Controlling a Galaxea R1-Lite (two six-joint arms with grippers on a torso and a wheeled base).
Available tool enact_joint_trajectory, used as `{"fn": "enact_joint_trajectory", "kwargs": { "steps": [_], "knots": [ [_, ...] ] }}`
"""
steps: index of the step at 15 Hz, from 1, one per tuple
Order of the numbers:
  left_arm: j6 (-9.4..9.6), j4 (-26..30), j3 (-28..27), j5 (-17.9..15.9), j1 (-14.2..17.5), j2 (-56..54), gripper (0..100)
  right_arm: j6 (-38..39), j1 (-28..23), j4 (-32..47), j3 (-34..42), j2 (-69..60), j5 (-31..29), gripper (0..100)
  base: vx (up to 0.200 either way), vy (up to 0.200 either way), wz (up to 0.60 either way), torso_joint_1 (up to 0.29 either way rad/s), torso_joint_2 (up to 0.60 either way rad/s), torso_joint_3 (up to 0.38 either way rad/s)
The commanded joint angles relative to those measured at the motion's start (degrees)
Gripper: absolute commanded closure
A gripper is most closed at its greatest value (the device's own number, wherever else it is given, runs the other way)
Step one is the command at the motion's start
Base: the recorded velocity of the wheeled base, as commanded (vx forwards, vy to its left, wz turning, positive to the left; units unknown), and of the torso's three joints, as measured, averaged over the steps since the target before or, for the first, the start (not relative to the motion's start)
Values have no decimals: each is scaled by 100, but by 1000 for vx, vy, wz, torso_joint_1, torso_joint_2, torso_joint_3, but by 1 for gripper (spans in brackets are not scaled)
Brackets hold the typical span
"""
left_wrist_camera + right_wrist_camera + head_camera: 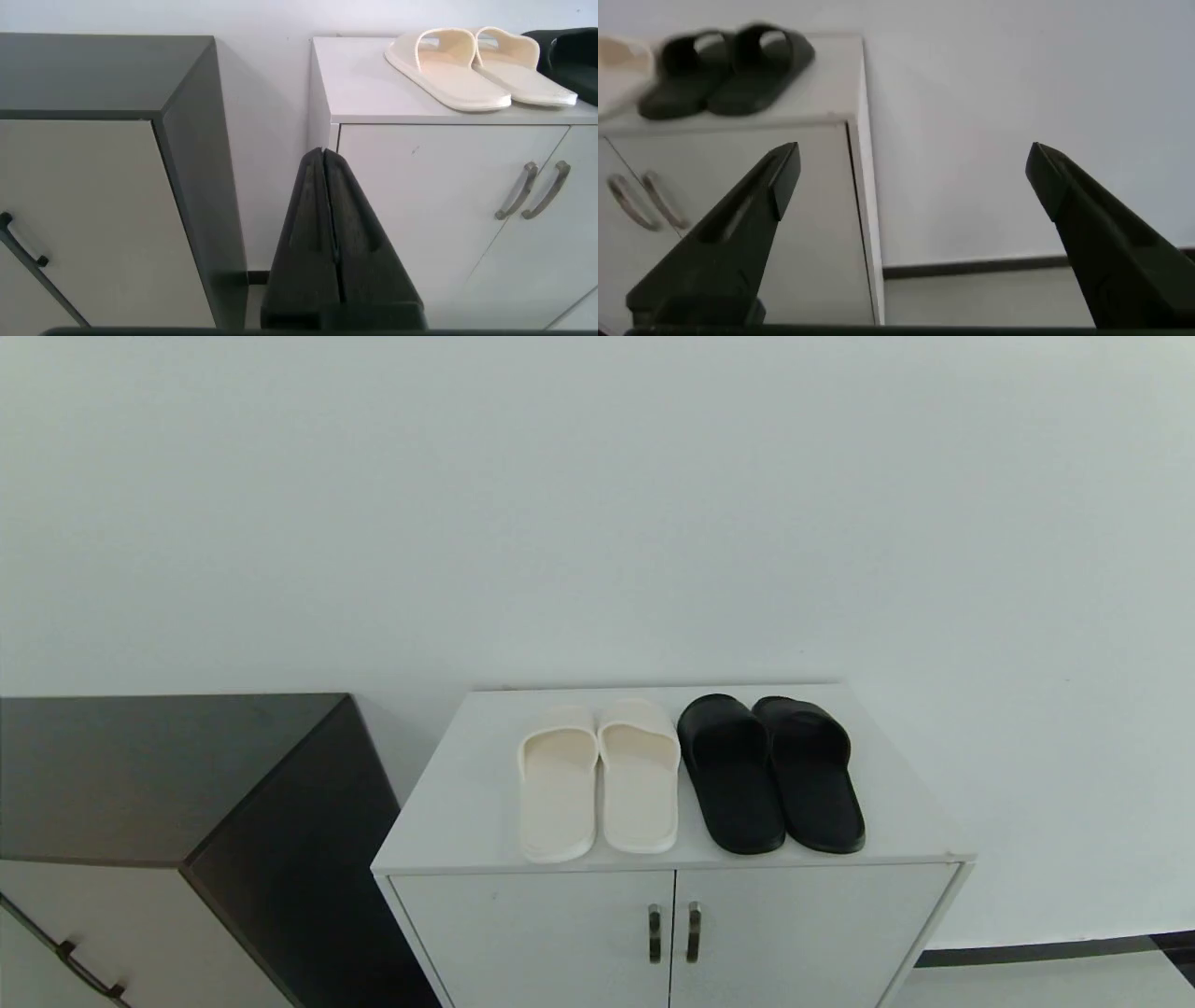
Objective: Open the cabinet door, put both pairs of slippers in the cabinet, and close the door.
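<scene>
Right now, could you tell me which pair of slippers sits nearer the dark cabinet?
The cream pair; the black pair lies to its right, farther from the dark cabinet.

The white cabinet (pixel 439 821) is cut off by the lower edge of the head view, so its two doors (pixel 532 933) show only their upper part. The inside is hidden behind them. The dark cabinet (pixel 159 775) on the left is cut by the left and lower edges.

In the left wrist view the black slippers (pixel 570 61) are cut by the edge, and the left gripper (pixel 324 154) covers part of the left door (pixel 420 215).

In the right wrist view the cream slipper (pixel 615 54) is cut off and blurred. The door handles (pixel 640 201) are blurred too, and the right gripper (pixel 913 154) runs out of the picture.
</scene>
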Motion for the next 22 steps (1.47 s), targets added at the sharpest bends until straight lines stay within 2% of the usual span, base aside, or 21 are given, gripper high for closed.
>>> {"fn": "enact_joint_trajectory", "kwargs": {
  "steps": [1, 2, 4, 6, 7, 8, 10, 12, 13, 14, 19, 20, 22],
  "knots": [
    [0, -2, 0, 2, 0, -1, 100, 91, 300, 90, -1476, 603, 121, 0, 0, 0, 0, 0, 0, 0],
    [-9, -2, 0, 2, 0, -1, 100, 91, 599, 398, -1705, 972, 183, 0, 0, 0, 0, 0, 0, 0],
    [35, -2, 0, -7, 0, -1, 100, 214, 819, 495, -1239, 1421, 455, 0, 0, 0, 0, 0, 0, 0],
    [316, 7, 0, -16, 0, -1, 100, 231, 854, 495, -1046, 1553, 798, 0, 0, 0, 0, 0, 0, 0],
    [325, 7, 0, -24, 0, -1, 100, 310, 854, 415, -1116, 1895, 930, 0, 0, 0, 0, 0, 0, 0],
    [308, 7, 0, -24, 0, -1, 100, 398, 863, 152, -1301, 2528, 1027, 0, 0, 0, 0, 0, 0, 0],
    [237, 7, 0, -24, 0, -1, 100, 521, 1074, -868, -1661, 4198, 1150, 0, 0, 0, 0, 0, 0, 0],
    [229, 7, 0, -24, 0, -1, 100, 1216, 1874, -1738, -1705, 5235, 877, 0, 0, 0, 0, 0, 0, 0],
    [229, 7, 0, -24, 0, -1, 100, 1374, 2120, -1799, -1723, 5385, 710, 0, 0, 0, 0, 0, 0, 0],
    [220, 7, 0, -24, 0, -1, 100, 1558, 2673, -1817, -1916, 5683, 447, 0, 0, 0, 0, 0, 0, 0],
    [229, 7, 0, -24, 0, -1, 100, 1611, 3535, -1817, -2821, 6624, 218, 0, 0, 0, 0, 0, 0, 0],
    [220, 7, 0, -24, 0, -1, 100, 1681, 3948, -1835, -3059, 6984, -81, 0, 0, 0, 0, 0, 0, 0],
    [229, 7, 0, -24, 0, -1, 100, 1866, 4124, -2186, -3436, 7617, -239, 0, 0, 0, 0, 0, 0, 0]
  ]
}}
